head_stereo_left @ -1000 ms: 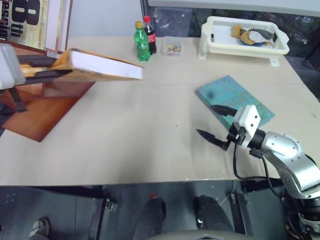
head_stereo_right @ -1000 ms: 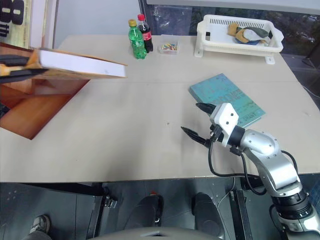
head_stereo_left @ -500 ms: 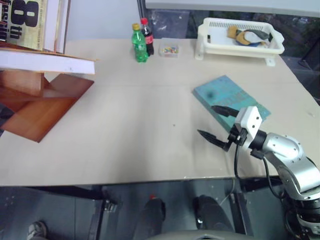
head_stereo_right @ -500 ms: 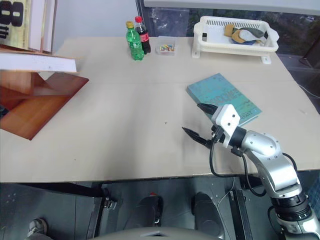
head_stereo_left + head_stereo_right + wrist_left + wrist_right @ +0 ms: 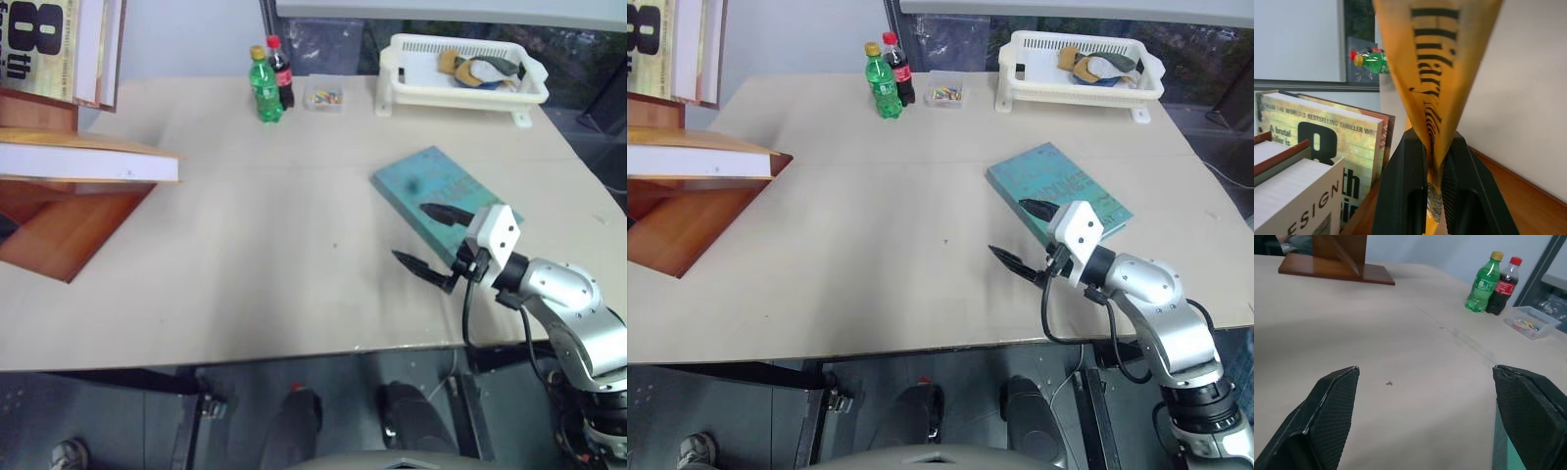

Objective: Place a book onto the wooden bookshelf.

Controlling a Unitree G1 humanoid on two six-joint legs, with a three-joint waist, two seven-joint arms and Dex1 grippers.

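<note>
Book (image 5: 88, 162) now farther left, lying level.

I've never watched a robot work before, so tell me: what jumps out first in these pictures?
The orange book lies flat over the wooden bookshelf at the table's left edge, pinched between the left gripper's black fingers. On the right, the other gripper hangs open beside a teal book.

A beige worktop (image 5: 245, 255) carries a teal-green book (image 5: 443, 192) lying flat at right centre. At top centre stand a green bottle (image 5: 262, 86) and a cola bottle (image 5: 279, 71), touching, beside a small clear box (image 5: 323, 96). A white basket (image 5: 460, 70) sits upper right. An upright cream book marked "8" (image 5: 34, 44) occupies the upper left.
</note>
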